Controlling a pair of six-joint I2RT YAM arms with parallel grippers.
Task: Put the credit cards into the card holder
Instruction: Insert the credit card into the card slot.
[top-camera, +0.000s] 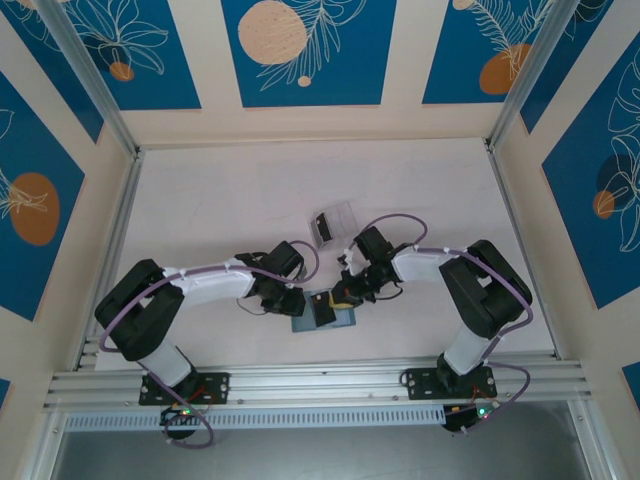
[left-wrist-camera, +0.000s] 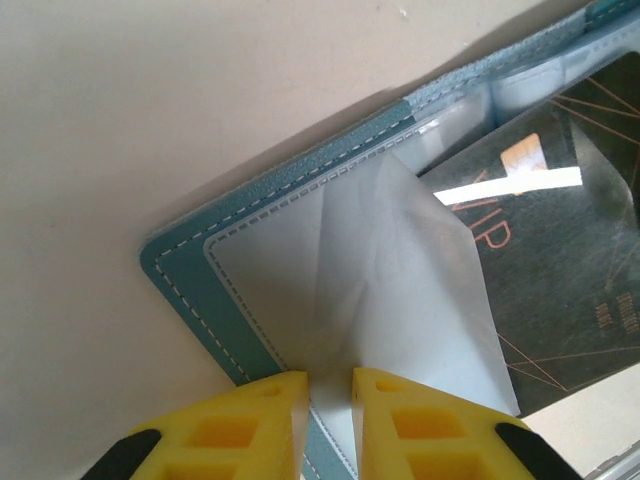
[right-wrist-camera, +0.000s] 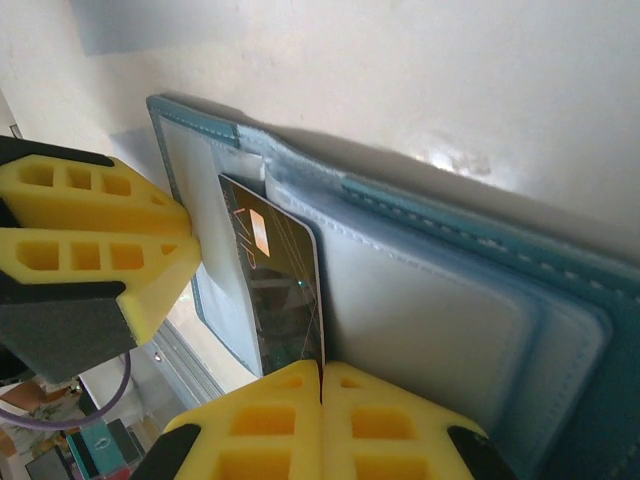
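Top view: teal card holder lies open on the desk near the front edge, between the two arms. Left gripper is at its left side, right gripper over its middle. A clear plastic box sits further back, apart from them. Left wrist: jaws part open at the holder's clear pocket flap, with a dark "VIP" credit card under the flap. Right wrist: jaws together, clamped on the card's near edge. The card's far end is tucked into the pocket beside the fold.
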